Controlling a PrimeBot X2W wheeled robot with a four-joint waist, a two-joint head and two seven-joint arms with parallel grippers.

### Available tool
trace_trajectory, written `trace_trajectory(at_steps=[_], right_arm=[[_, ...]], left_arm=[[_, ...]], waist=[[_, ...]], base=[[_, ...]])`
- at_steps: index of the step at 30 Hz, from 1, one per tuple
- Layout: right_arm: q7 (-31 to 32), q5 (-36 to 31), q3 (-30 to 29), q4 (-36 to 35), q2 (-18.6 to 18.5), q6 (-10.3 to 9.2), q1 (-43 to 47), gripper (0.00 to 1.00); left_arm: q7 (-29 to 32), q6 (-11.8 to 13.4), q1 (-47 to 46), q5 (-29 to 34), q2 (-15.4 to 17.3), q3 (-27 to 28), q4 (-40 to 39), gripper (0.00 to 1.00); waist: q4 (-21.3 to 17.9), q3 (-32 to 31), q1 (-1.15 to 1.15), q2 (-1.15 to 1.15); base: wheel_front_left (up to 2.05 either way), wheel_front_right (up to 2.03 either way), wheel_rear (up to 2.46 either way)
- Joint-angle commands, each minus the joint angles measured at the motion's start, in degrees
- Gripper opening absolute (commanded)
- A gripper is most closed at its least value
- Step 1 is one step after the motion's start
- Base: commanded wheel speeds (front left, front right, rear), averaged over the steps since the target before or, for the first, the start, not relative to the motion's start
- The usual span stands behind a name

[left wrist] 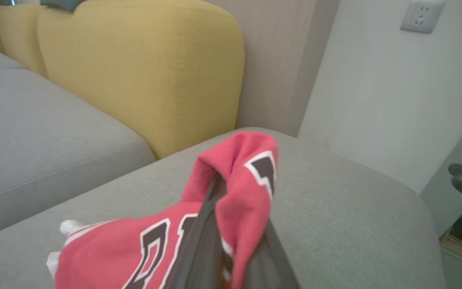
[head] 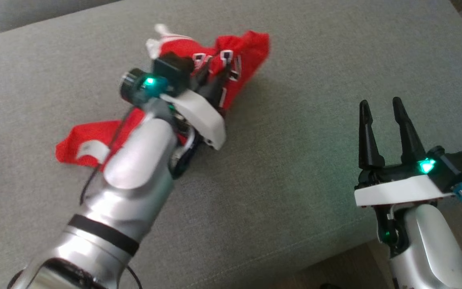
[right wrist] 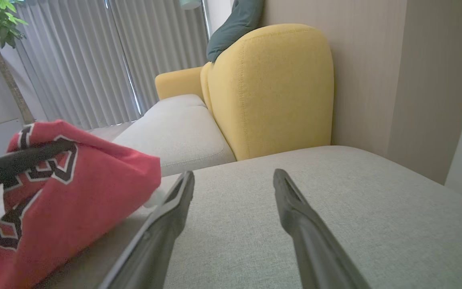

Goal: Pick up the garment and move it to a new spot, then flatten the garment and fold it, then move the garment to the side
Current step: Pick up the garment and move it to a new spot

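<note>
The left arm (head: 134, 168), a silver forearm, enters the head view at the lower left. It reaches diagonally up and to the right across a grey sofa cushion (head: 295, 168). Its white wrist housing sits over the middle of the garment (head: 249, 50), a red jersey with black and white lettering. The left claw (head: 215, 86) points up and to the right, and its dark fingers are pinched together on a bunched fold of the red cloth. In the left wrist view that fold drapes over the left claw (left wrist: 221, 180) and stands up above the cushion, in front of a yellow backrest (left wrist: 142, 72).

The garment's long axis runs diagonally in the head view. Its low, flat end lies on the cushion at the lower left, under the forearm, and its gathered end points to the upper right.

The right arm (head: 431, 241) stands at the lower right, by the cushion's near edge and well apart from the garment. The right claw (head: 380, 107) points up that view with its fingers spread wide and nothing between them.
</note>
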Motion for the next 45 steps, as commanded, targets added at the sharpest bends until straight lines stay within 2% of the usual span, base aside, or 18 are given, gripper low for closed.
trace_trajectory(at_steps=[1,2,3,7,9,14,17,30,40,45], right_arm=[[-0.5,1.1,1.4,-2.5,0.0,0.43,-0.5,1.0],[-0.5,1.8,1.4,-2.7,0.0,0.43,-0.6,1.0],[-0.5,2.1,1.2,-2.9,0.0,0.43,-0.7,1.0],[-0.5,2.7,0.4,-2.8,0.0,0.43,-0.8,1.0],[-0.5,1.0,0.2,-2.4,0.0,0.43,-0.7,1.0],[-0.5,-0.5,-0.3,-1.0,0.0,0.43,-0.5,1.0],[-0.5,-1.0,-0.4,-0.6,0.0,0.43,-0.4,1.0],[-0.5,-2.1,-0.7,1.7,0.0,0.43,1.5,1.0],[-0.5,-2.5,-1.1,4.1,0.0,0.43,4.6,1.0],[-0.5,-2.6,-1.0,5.2,0.0,0.43,5.9,1.0]], left_arm=[[-0.7,1.8,-1.5,-0.3,1.0,0.2,-2.2,0.0],[-0.7,2.5,-1.2,-0.4,1.0,-0.5,-2.0,0.45],[-0.7,3.2,-1.0,-0.4,1.0,-0.8,-1.5,1.0],[-0.7,5.6,0.5,0.2,1.1,1.0,-0.8,1.0],[-0.7,6.8,2.0,0.7,1.6,3.0,-1.5,1.0],[-0.7,9.3,7.5,2.4,3.5,9.1,-6.5,1.0],[-0.7,10.0,10.5,3.0,4.0,11.8,-8.9,1.0],[-0.7,10.5,27.4,7.7,4.6,25.6,-19.3,1.0],[-0.7,11.6,39.6,11.4,3.0,33.5,-24.8,1.0],[-0.7,10.9,45.5,13.2,2.3,35.7,-27.4,1.0]], waist=[[-0.3,0.7,0.0,0.0],[-0.2,0.8,0.0,0.0],[-0.1,1.0,0.0,0.0],[1.3,1.2,0.0,0.0],[2.4,1.0,0.0,0.0],[5.6,-0.3,0.0,0.0],[6.9,-0.9,0.0,0.0],[13.2,-6.4,0.0,0.0],[15.7,-10.9,0.0,0.0],[16.1,-12.6,0.0,0.0]], base=[[0.0,0.0,0.0],[0.0,0.0,0.0],[0.0,0.0,0.0],[0.0,0.0,0.0],[0.0,0.0,0.0],[0.0,0.0,0.0],[0.0,0.0,0.0],[0.0,0.0,0.0],[0.0,0.0,0.0],[0.0,0.0,0.0]])
